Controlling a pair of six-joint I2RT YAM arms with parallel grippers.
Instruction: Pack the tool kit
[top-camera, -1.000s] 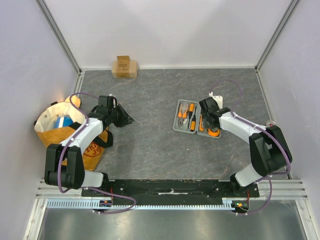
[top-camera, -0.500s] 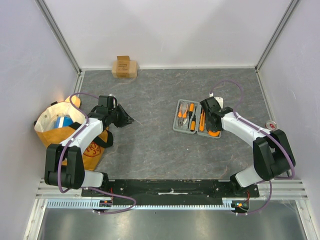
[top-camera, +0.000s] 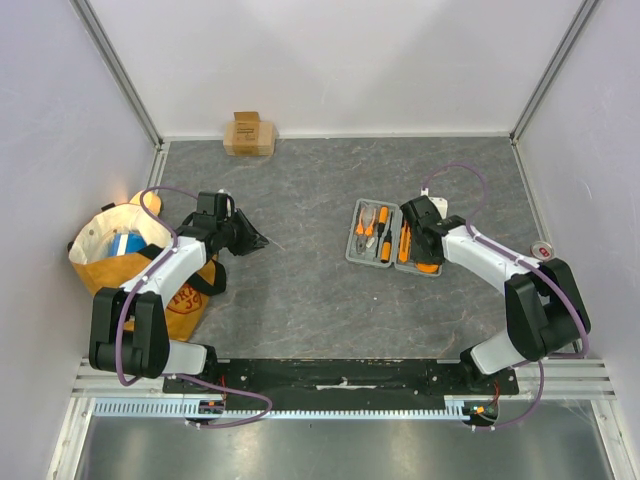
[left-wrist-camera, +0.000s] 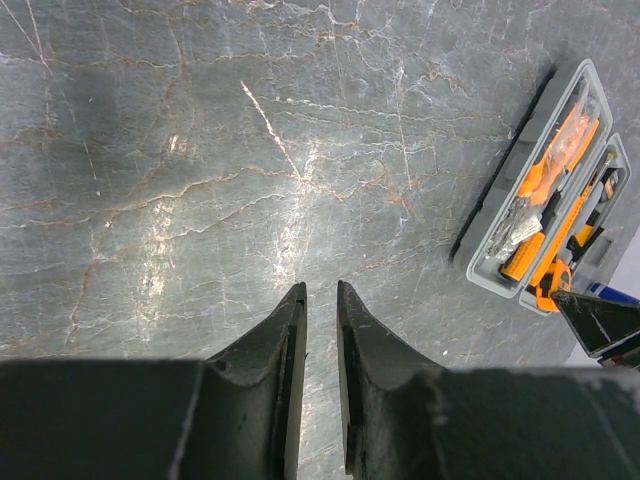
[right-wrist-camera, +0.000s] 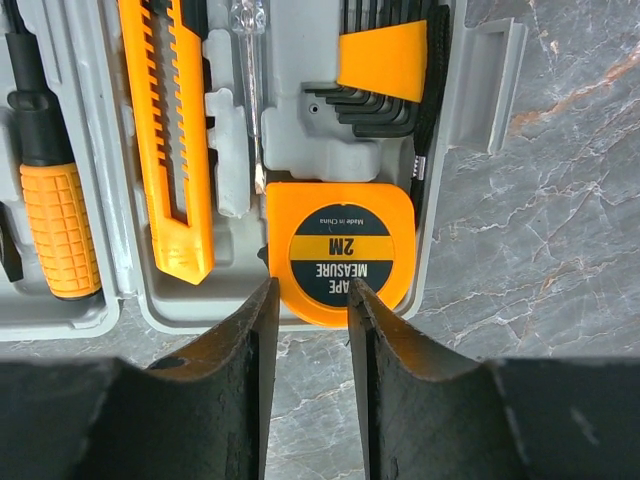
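Case, overhead: grey tool kit case (top-camera: 392, 238) lies open and flat on the table (top-camera: 300, 300), at 3 o'clock from its centre; I see orange tools in both halves.
Right gripper, overhead: right gripper (top-camera: 422, 245) hangs over the case's right half.
Left gripper, overhead: left gripper (top-camera: 258, 240) at 9 o'clock, well apart from the case, near the yellow-orange bag (top-camera: 105, 255).
Box, overhead: cardboard box (top-camera: 249, 133) at 11 o'clock, against the far wall.
Left wrist: fingers almost pressed together with a thin slit between them, pinching nothing; grey veined table beneath; case at 2 o'clock.
Right wrist: fingers parted by a narrow gap, holding nothing. The tips are at the near edge of the tape measure (right-wrist-camera: 340, 255), which is seated in its recess; I cannot tell whether they touch it. Utility knife (right-wrist-camera: 165, 140) at 10 o'clock, hex keys (right-wrist-camera: 385, 70) at 1 o'clock, screwdriver handle (right-wrist-camera: 60, 225) at 9 o'clock.
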